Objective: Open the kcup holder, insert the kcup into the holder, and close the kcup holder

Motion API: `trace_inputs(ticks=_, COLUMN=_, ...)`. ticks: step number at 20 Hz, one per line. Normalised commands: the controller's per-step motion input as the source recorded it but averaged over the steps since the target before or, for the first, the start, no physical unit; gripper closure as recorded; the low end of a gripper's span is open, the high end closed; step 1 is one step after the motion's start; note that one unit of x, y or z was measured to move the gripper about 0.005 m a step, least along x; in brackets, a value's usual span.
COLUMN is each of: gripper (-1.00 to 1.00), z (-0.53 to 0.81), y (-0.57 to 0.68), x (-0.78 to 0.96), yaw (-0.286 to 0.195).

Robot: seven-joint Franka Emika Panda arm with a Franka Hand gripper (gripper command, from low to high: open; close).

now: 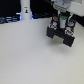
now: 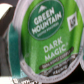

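In the exterior view my gripper (image 1: pixel 63 23) hangs at the upper right, shut on the kcup (image 1: pixel 63 19), a small white pod with a green top. It holds the pod just above the black kcup holder (image 1: pixel 54 33), which stands on the white table. The picture is too blurred to tell whether the holder's drawer is open. In the wrist view the kcup's green lid (image 2: pixel 46 40), printed "Green Mountain Dark Magic", fills nearly the whole picture. Dark fingers (image 2: pixel 10 37) show at its sides. The holder is hidden there.
A tall white post (image 1: pixel 25 9) stands at the back on the exterior view's left, with dark equipment (image 1: pixel 10 19) along the back edge. The white table (image 1: pixel 30 57) stretches across the front.
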Motion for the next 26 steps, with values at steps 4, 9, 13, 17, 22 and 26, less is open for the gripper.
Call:
trace_inputs(ticks=4, gripper=1.00, z=-0.15, y=-0.03, x=-0.06, yaw=0.012)
trace_inputs(ticks=9, gripper=1.00, z=-0.17, y=-0.02, x=-0.05, yaw=0.015)
trace_inputs(ticks=13, gripper=1.00, z=-0.18, y=0.07, x=0.06, yaw=0.023)
trace_inputs(ticks=17, gripper=1.00, z=-0.10, y=0.15, x=0.10, yaw=0.036)
trace_inputs(ticks=22, gripper=1.00, z=-0.10, y=0.18, x=0.06, yaw=0.038)
trace_inputs(ticks=26, gripper=-1.00, z=0.06, y=0.16, x=0.13, yaw=0.068)
